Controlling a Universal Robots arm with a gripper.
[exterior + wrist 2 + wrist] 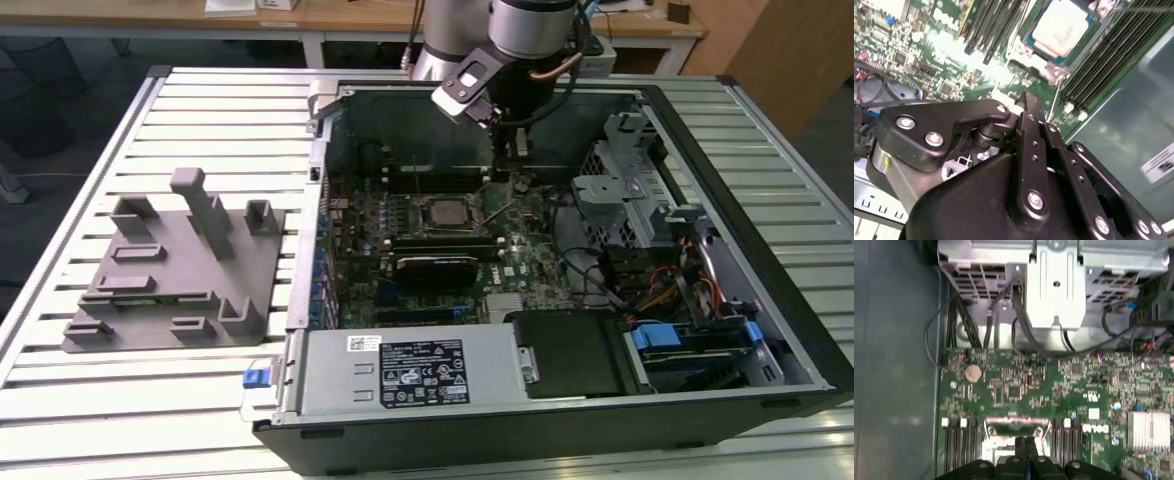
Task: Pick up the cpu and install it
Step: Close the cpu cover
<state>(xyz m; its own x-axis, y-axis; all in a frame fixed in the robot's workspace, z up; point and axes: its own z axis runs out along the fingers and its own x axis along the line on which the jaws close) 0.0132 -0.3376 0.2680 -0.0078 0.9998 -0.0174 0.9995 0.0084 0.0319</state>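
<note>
While poised just above motherboard (pixel 1019 385) inside computer case (pixel 534 445), found end effector (pixel 1026 441) pressed together and empty, cpu (pixel 1061 31) lying in socket (pixel 1028 36) nearby.

Black claw (pixel 1027 100) with silver screws (pixel 1035 200), grey arm (pixel 527 25).

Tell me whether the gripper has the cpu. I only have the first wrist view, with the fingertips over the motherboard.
Observer: No. In the second wrist view the cpu lies flat in its socket, pale metal top up.
Operator: Where is the gripper relative to it?
Observer: In the exterior view the gripper hangs inside the open computer case, to the exterior view's right of the socket and apart from the cpu.
Operator: And the holder block?
Observer: The grey holder block sits on the slatted table outside the case, at the exterior view's left.
</note>
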